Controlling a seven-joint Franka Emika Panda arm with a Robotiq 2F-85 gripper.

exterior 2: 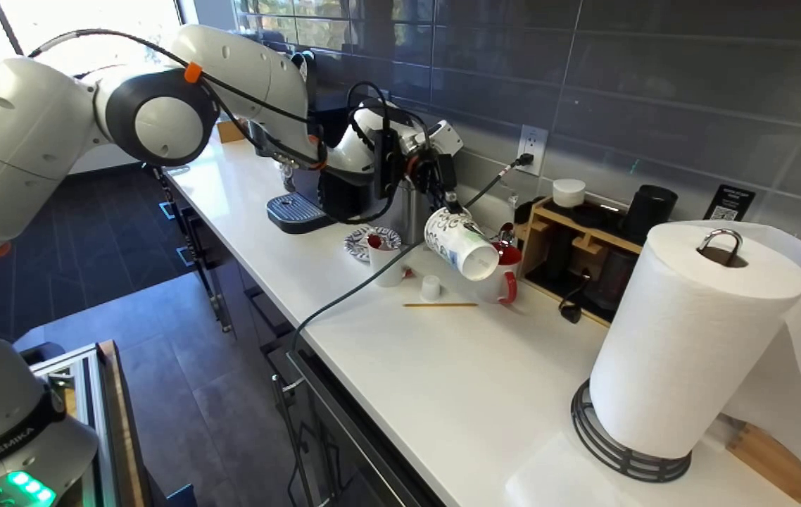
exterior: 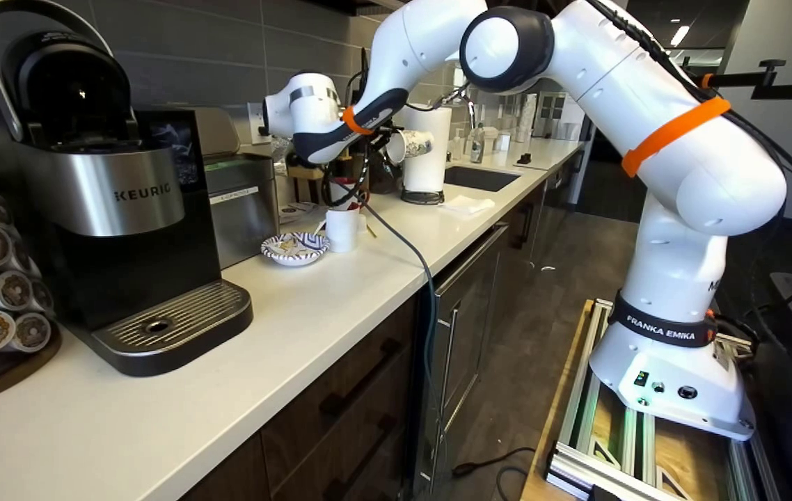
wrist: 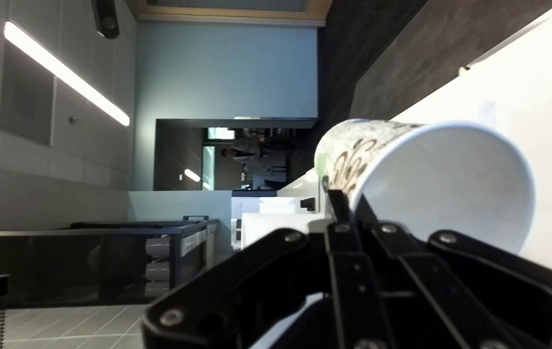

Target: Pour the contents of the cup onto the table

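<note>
The cup is a white paper cup with a printed pattern, held in the air on its side above the counter. It shows in both exterior views (exterior: 415, 144) (exterior 2: 462, 243) and in the wrist view (wrist: 443, 186). My gripper (wrist: 353, 206) is shut on the cup's rim wall, one finger inside and one outside. In an exterior view the gripper (exterior 2: 452, 204) is at the cup's upper edge. In the wrist view the mouth is open to the camera and the visible inside looks plain white, with no contents seen. The table is the off-white countertop (exterior: 284, 341) (exterior 2: 464, 373).
A patterned bowl (exterior: 293, 261), a white mug (exterior 2: 383, 267), a small white cup (exterior 2: 431, 289), a red-and-white mug (exterior 2: 502, 282) and a pencil (exterior 2: 440, 305) lie below the held cup. A coffee machine (exterior: 111, 188), paper-towel roll (exterior 2: 689, 345) and wooden organizer (exterior 2: 534, 246) stand nearby. A cable (exterior 2: 351, 292) crosses the counter.
</note>
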